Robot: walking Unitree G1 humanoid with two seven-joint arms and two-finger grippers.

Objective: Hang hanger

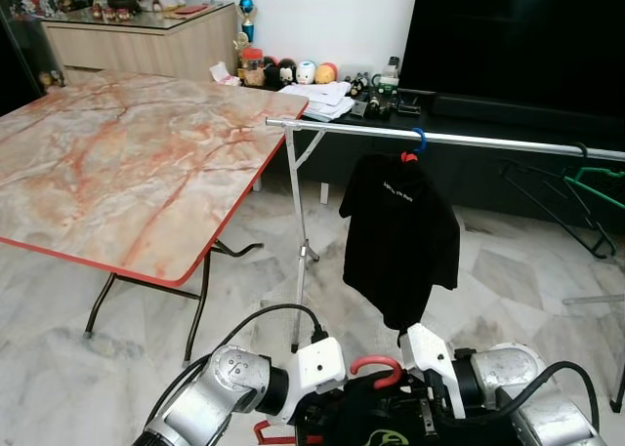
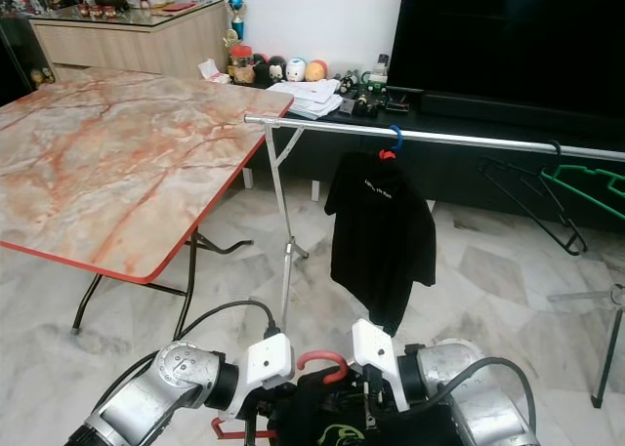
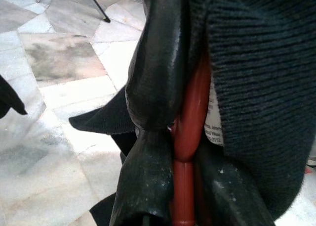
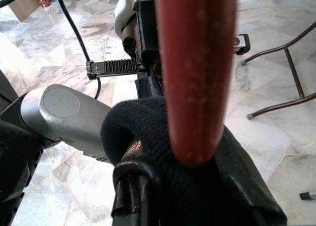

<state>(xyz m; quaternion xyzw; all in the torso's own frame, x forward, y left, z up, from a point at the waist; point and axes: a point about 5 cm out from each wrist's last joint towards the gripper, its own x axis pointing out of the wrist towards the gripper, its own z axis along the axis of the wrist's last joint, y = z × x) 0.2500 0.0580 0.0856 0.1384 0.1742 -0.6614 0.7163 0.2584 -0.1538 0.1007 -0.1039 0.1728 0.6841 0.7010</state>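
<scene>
A red hanger (image 1: 377, 367) carrying a black knit garment (image 1: 391, 422) is held low in front of me, its hook pointing up between my two wrists. My left gripper (image 3: 185, 137) is shut on the hanger's red bar (image 3: 190, 117), with the garment (image 3: 256, 87) draped beside it. My right gripper (image 4: 192, 186) is closed around the bunched collar (image 4: 148, 132). Ahead and above stands a silver clothes rail (image 1: 488, 141), where a black T-shirt (image 1: 400, 231) hangs on a blue-hooked hanger.
A marble-top folding table (image 1: 127, 163) with a red edge stands to the left of the rail. Empty black and green hangers (image 1: 586, 187) hang at the rail's right end. A dark TV unit (image 1: 508, 104) is behind. The rail's upright post (image 1: 298, 241) rises from the marble floor.
</scene>
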